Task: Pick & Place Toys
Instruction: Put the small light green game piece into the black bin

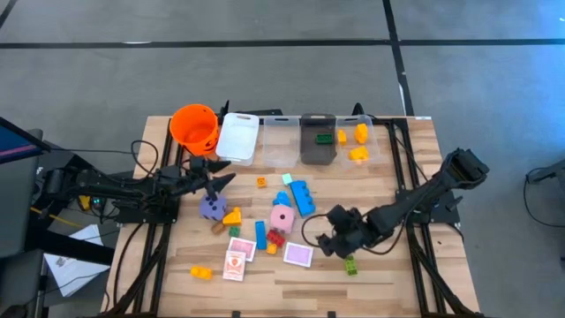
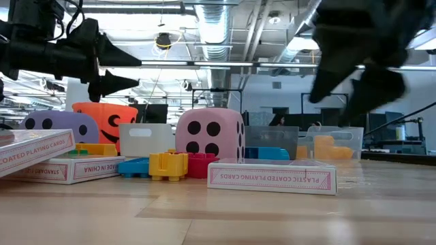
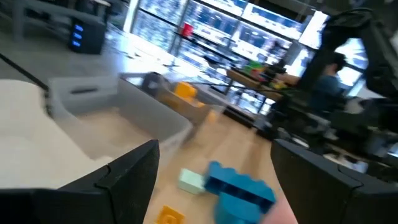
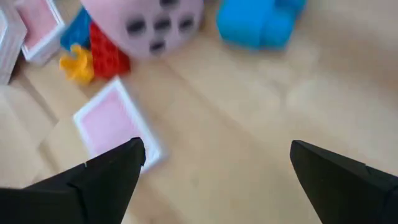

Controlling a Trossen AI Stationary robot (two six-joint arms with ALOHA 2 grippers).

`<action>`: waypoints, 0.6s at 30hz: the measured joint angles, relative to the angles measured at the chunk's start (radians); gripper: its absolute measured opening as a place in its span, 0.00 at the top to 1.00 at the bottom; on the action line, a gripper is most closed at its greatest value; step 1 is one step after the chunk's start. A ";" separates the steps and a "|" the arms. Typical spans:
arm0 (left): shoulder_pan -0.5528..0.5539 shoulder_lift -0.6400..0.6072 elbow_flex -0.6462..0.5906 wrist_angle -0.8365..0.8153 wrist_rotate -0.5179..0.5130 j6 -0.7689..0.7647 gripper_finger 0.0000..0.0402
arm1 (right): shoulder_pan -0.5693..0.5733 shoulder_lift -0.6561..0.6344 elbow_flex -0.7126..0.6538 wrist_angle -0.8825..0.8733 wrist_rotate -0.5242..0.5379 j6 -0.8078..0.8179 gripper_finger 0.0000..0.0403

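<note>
Left tool (image 1: 219, 181): fingers apart, empty, above the purple die (image 1: 211, 206). Right tool (image 1: 328, 231): fingers apart, empty, at three o'clock of the pink die (image 1: 282, 218). Toys lie scattered mid-tabletop (image 1: 388, 274); card box (image 1: 298, 254) at six o'clock of the pink die.

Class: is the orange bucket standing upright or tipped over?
Upright: the orange bucket shows its round open mouth from above and stands level in the low view.

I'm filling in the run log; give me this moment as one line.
left gripper: open, above purple die | right gripper: open, beside pink card box | nothing held
</note>
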 joint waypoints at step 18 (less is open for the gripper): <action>0.000 0.000 0.000 0.000 0.092 -0.014 0.25 | 0.145 0.000 0.000 -0.166 -0.248 0.512 0.01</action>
